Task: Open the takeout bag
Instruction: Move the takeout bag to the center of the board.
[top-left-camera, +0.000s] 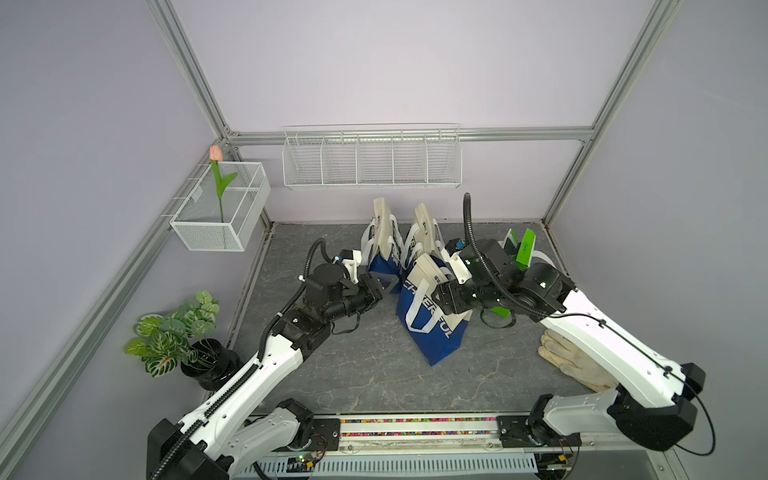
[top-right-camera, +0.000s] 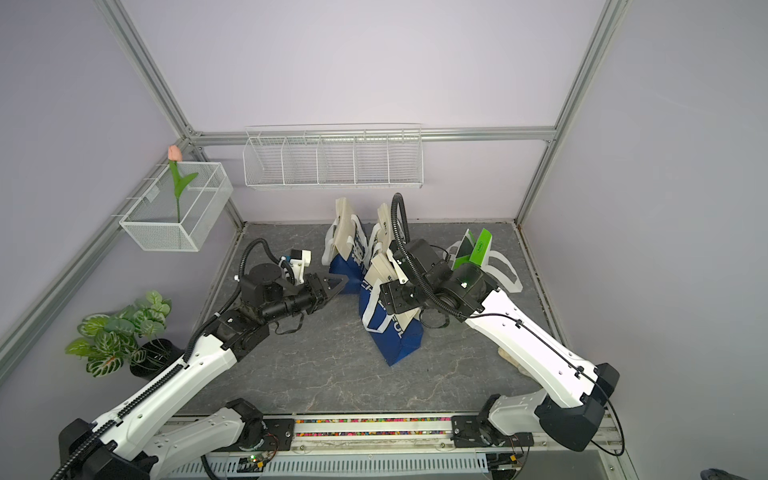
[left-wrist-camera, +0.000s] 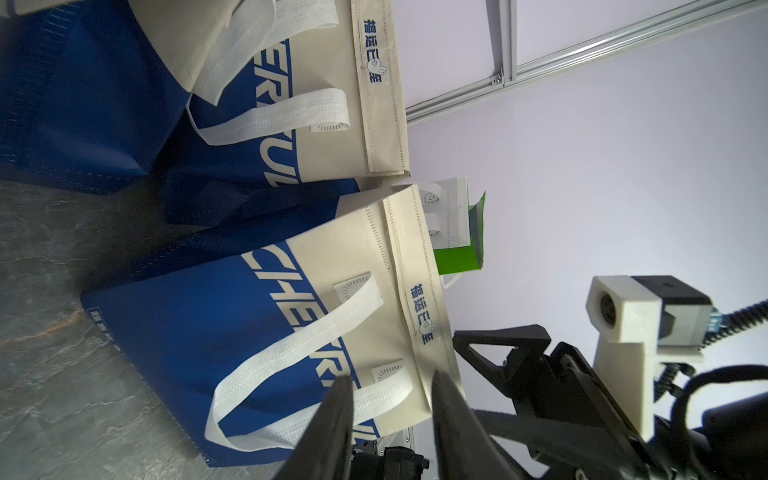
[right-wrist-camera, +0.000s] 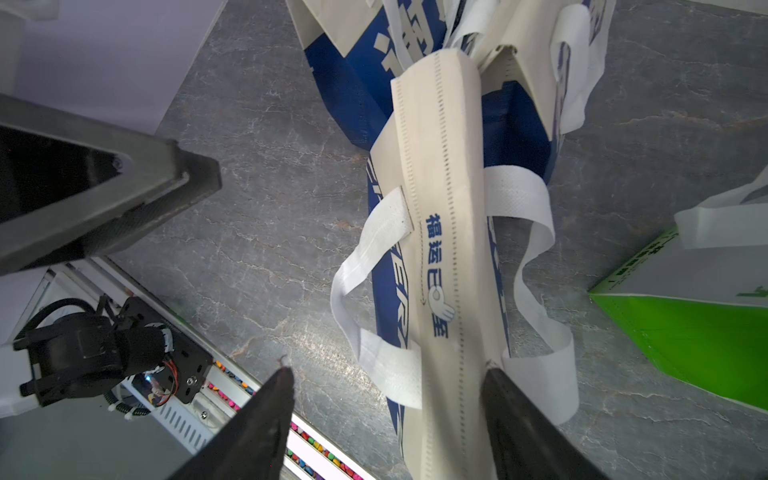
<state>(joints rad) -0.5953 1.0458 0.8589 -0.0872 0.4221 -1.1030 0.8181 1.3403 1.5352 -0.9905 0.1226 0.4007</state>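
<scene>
The takeout bag (top-left-camera: 432, 332) (top-right-camera: 390, 336) stands mid-table, blue below and cream above, with white strap handles and a cream top folded shut (right-wrist-camera: 440, 249). My right gripper (top-left-camera: 436, 297) (right-wrist-camera: 388, 369) hovers over that top with its fingers wide apart. The cream fold runs between them, close to one fingertip (right-wrist-camera: 492, 374), and neither finger pinches it. My left gripper (top-right-camera: 338, 284) (left-wrist-camera: 392, 386) sits just left of the bag, open with a narrower gap and nothing in it. The left wrist view shows the bag's side (left-wrist-camera: 208, 324) and a handle beyond the fingers.
Two more blue-and-cream bags (top-left-camera: 384, 245) (top-left-camera: 419, 241) stand right behind the takeout bag. A green bag (top-left-camera: 523, 249) (right-wrist-camera: 685, 332) is at the back right. A work glove (top-left-camera: 573, 361) lies under the right arm. A potted plant (top-left-camera: 174, 332) and wire baskets (top-left-camera: 370, 162) (top-left-camera: 220, 208) line the left and back.
</scene>
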